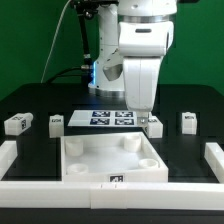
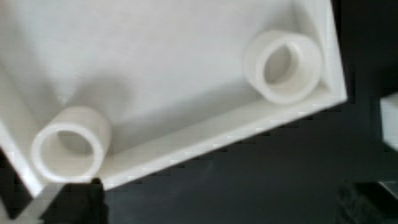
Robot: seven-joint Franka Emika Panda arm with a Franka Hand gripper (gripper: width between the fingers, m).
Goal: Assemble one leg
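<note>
Several small white legs with marker tags lie on the black table: two at the exterior view's left [image 1: 18,124] [image 1: 55,122], one at the right [image 1: 187,121], and one [image 1: 154,127] just below my gripper [image 1: 147,117], by the tray's far right corner. The large white tray [image 1: 110,160] with round corner sockets lies in front. In the wrist view my gripper [image 2: 217,208] is open, its dark fingers [image 2: 64,205] wide apart with only black table between them. The tray's rim [image 2: 196,140] and two sockets [image 2: 281,64] [image 2: 68,150] fill that view. A white piece shows at its edge [image 2: 390,110].
The marker board [image 1: 110,118] lies behind the tray. White raised borders run along the table's left [image 1: 8,160], right [image 1: 212,156] and front [image 1: 110,188].
</note>
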